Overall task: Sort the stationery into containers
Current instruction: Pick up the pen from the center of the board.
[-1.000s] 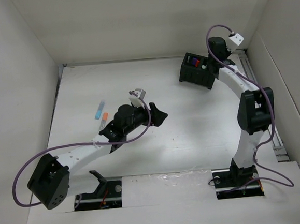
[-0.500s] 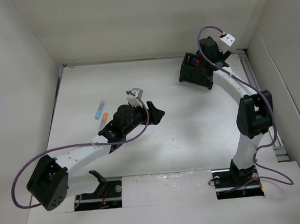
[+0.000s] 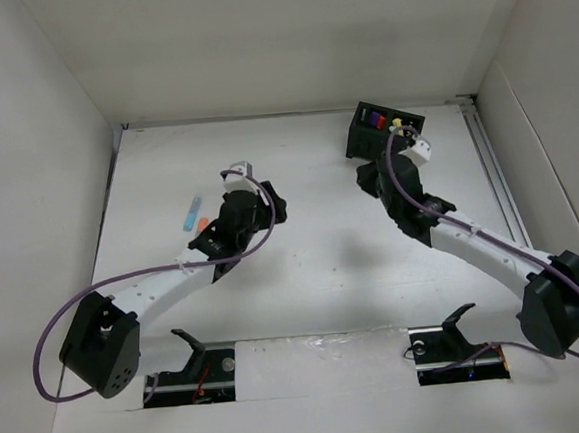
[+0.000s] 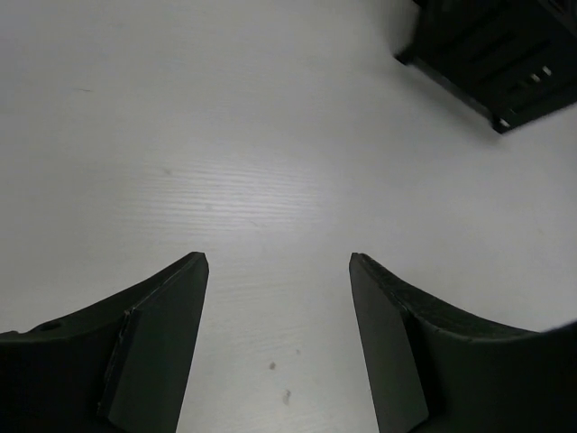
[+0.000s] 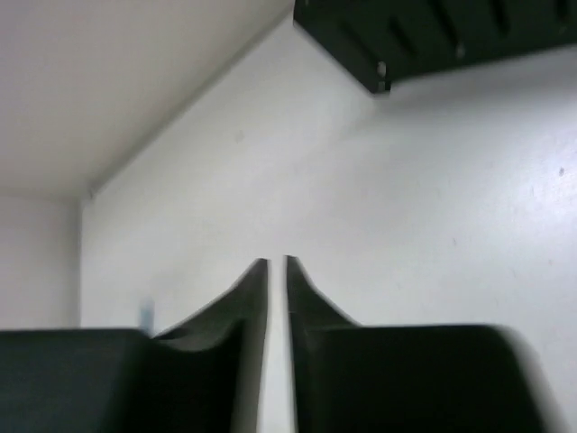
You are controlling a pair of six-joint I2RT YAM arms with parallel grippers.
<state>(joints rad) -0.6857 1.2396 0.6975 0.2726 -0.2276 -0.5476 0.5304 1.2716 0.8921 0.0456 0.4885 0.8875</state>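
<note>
The black two-compartment box [image 3: 387, 135] stands at the back right with purple and yellow pens [image 3: 376, 120] in it. A light-blue pen [image 3: 193, 212] and an orange pen [image 3: 202, 224] lie on the table at the left. My left gripper [image 3: 278, 206] is open and empty, just right of those two pens; its wrist view [image 4: 278, 262] shows bare table between the fingers and a corner of the box [image 4: 491, 54]. My right gripper [image 3: 365, 180] is shut and empty, low in front of the box [image 5: 433, 36], in its own view [image 5: 277, 262].
White walls enclose the table [image 3: 323, 264] on the left, back and right. A rail [image 3: 499, 200] runs along the right edge. The arm bases sit at the near edge.
My right arm has swung down from above the box to the table in front of it. My left gripper has drawn back left, toward the two loose pens.
</note>
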